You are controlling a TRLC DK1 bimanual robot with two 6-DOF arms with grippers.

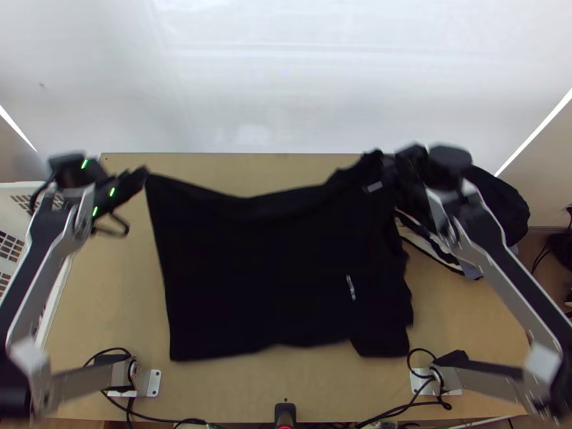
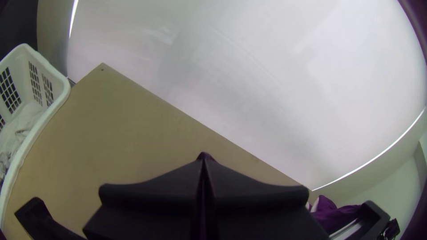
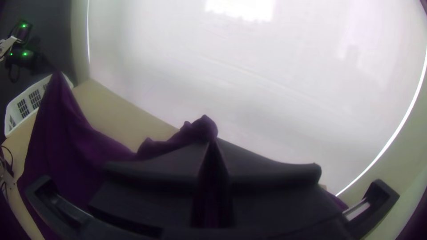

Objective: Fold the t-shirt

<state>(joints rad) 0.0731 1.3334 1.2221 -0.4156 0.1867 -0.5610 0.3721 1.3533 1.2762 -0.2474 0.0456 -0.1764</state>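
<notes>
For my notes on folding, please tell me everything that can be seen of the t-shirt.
The t-shirt is of dark, soft-looking cloth with a small pale print. It is unfolded, its far part lifted above the table: the left pincer is shut on one corner, the right pincer on a bunched part. Between them the far edge sags; the body spreads toward the table's near edge, with a short flap at lower right in the top view.
</notes>
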